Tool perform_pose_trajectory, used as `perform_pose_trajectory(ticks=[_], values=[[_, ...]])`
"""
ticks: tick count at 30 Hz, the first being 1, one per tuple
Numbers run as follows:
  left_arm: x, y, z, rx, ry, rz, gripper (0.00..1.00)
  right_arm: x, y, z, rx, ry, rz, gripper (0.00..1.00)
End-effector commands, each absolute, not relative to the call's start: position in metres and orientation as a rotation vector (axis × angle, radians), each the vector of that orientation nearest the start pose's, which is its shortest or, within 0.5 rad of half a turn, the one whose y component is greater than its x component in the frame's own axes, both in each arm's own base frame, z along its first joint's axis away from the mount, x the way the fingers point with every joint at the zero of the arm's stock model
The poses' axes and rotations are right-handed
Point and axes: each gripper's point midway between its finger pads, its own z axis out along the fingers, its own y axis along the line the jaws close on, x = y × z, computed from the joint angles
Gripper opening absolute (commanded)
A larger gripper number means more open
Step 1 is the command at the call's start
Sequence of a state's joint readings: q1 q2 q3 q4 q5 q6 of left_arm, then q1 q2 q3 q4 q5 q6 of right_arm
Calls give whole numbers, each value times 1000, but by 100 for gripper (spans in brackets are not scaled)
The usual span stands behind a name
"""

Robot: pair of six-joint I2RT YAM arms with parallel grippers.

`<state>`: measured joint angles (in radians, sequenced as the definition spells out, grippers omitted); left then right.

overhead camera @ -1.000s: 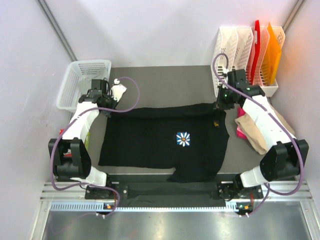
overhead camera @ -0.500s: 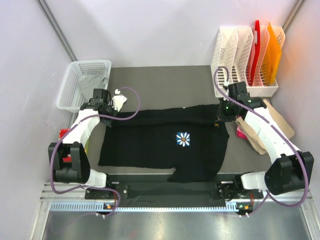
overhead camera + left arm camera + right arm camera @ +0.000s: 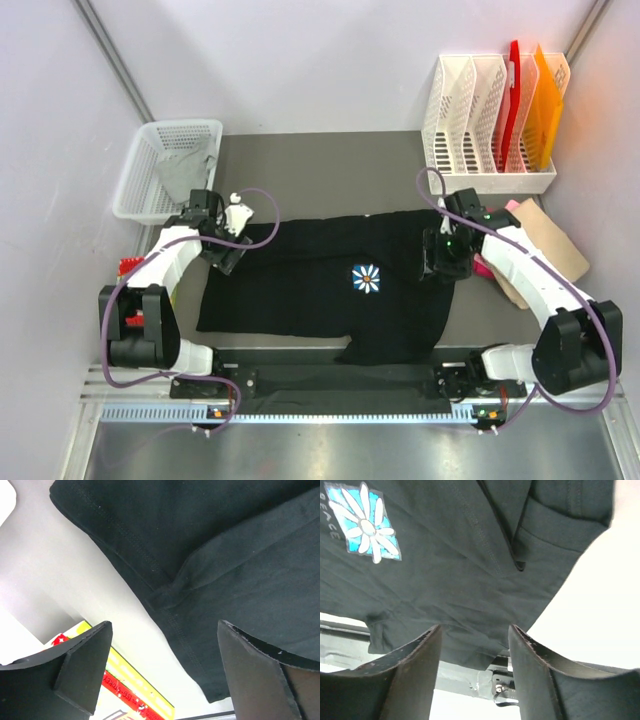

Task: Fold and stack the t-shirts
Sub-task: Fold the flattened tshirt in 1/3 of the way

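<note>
Black shirt [image 3: 320, 285] flat on bench [image 3: 330, 165], long axis left-right. Left jaws spread wide over its left edge, right jaws partly spread over its right side, both empty. Shirt directly below each, neither nearer.

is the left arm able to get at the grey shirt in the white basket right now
Probably yes: the grey shirt lies uncovered in the open-topped basket, close beyond the left gripper, whose jaws stand open and empty over the edge of the black shirt. It must lift over the basket wall.
</note>
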<state>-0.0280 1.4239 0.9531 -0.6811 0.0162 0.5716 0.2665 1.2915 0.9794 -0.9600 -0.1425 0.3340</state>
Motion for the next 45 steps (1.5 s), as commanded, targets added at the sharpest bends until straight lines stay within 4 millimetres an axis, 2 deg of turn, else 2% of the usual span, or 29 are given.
perform_pose_trajectory(ticks=[1, 2, 3, 4, 5, 6, 7, 9, 10, 12, 13, 14, 15, 17, 18, 22, 23, 26, 30, 34, 41, 45], values=[[310, 12, 94, 768, 2549, 163, 91, 250, 101, 137, 40, 2758, 296, 61], [317, 12, 101, 757, 2532, 167, 91, 257, 103, 139, 40, 2749, 297, 63], [319, 11, 103, 754, 2535, 161, 91, 273, 107, 145, 41, 2706, 306, 64], [321, 9, 106, 738, 2533, 148, 91, 282, 109, 137, 44, 2727, 298, 64], [331, 7, 118, 721, 2507, 144, 91, 290, 111, 134, 45, 2726, 293, 63], [333, 4, 120, 717, 2509, 119, 91, 306, 114, 139, 46, 2688, 304, 62], [333, -3, 124, 693, 2517, 68, 91, 314, 117, 129, 49, 2708, 302, 59], [342, -10, 138, 648, 2501, 21, 91, 336, 122, 128, 56, 2677, 306, 56], [341, -16, 139, 644, 2506, -29, 91, 342, 125, 115, 57, 2713, 303, 55], [346, -23, 143, 625, 2496, -73, 91, 358, 132, 113, 49, 2699, 326, 54], [347, -29, 142, 619, 2488, -119, 90, 362, 133, 101, 53, 2729, 321, 54], [349, -32, 140, 620, 2489, -134, 90, 368, 136, 102, 48, 2721, 324, 54], [351, -36, 136, 605, 2501, -150, 90, 370, 138, 94, 48, 2741, 336, 55], [355, -47, 132, 615, 2503, -182, 87, 374, 144, 93, 36, 2745, 361, 55], [356, -51, 124, 604, 2531, -201, 87, 372, 147, 90, 30, 2758, 381, 55], [372, -78, 122, 655, 2519, -233, 84, 359, 159, 89, -40, 2776, 408, 53], [377, -89, 118, 684, 2515, -242, 83, 354, 159, 87, -53, 2788, 402, 53], [387, -104, 114, 714, 2507, -251, 82, 350, 154, 83, -70, 2795, 359, 53], [398, -101, 87, 701, 2567, -215, 80, 361, 142, 80, -36, 2788, 302, 53], [394, -92, 61, 712, 2630, -160, 79, 388, 138, 90, -2, 2745, 310, 52], [379, -77, 35, 698, 2724, -130, 78, 406, 136, 72, 26, 2782, 310, 51], [379, -58, 25, 675, 2764, -90, 78, 407, 129, 58, 63, 2812, 324, 50]])
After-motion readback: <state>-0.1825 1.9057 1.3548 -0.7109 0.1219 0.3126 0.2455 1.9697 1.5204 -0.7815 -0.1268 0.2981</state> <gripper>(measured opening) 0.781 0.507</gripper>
